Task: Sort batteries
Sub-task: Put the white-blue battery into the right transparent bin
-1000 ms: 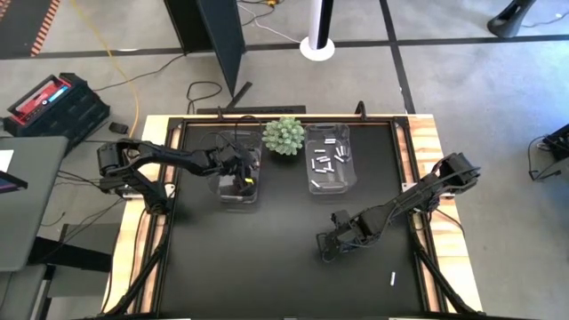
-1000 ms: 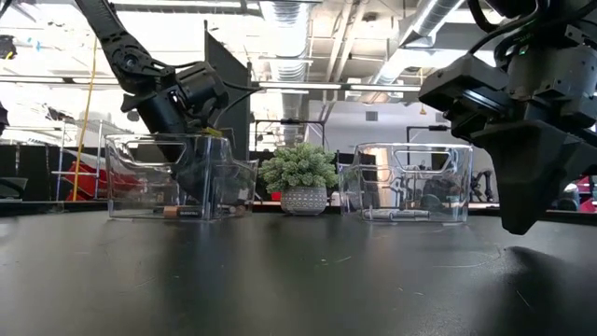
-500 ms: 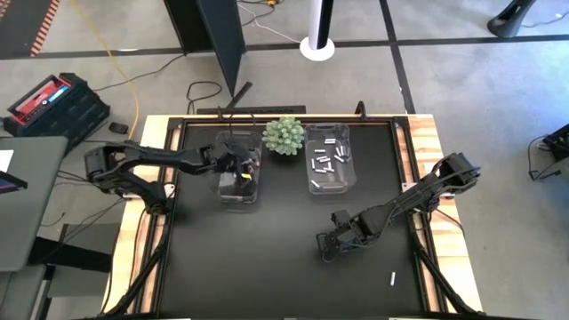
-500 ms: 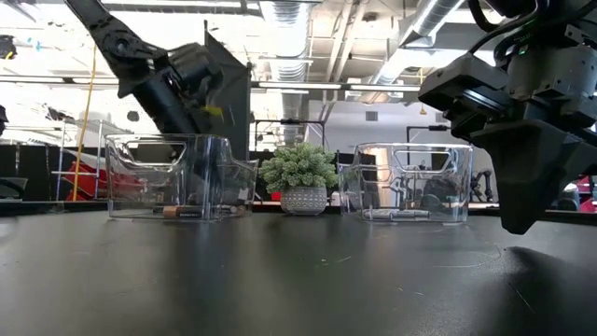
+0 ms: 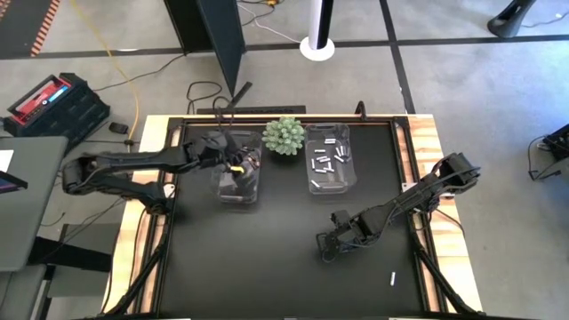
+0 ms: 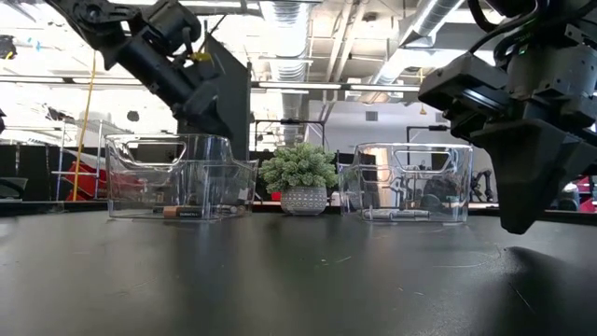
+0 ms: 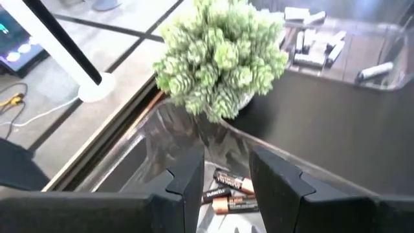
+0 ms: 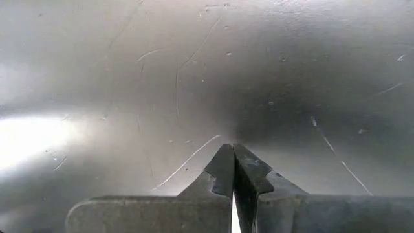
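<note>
My left gripper (image 7: 226, 178) hovers open above the left clear bin (image 5: 238, 178), with nothing between its fingers. Dark batteries with copper ends (image 7: 228, 191) lie on that bin's floor below the fingers. The right clear bin (image 5: 328, 160) holds several pale silver batteries (image 7: 310, 45). One pale battery (image 5: 392, 278) lies alone on the black table near its front right. My right gripper (image 5: 325, 249) is shut and points down just over bare table (image 8: 194, 97), left of that lone battery. Whether its tips touch the table does not show.
A green spiky plant in a small pot (image 5: 284, 135) stands between the two bins at the table's far side. The black table (image 5: 267, 267) has a raised wooden frame (image 5: 431, 142) along its edges. The middle and near-left of the table lie open.
My left gripper has risen out of the left bin and drawn back a little toward the table's left edge. It has also tipped up from steeply downward toward level. The batteries in the bin stay where they were.
</note>
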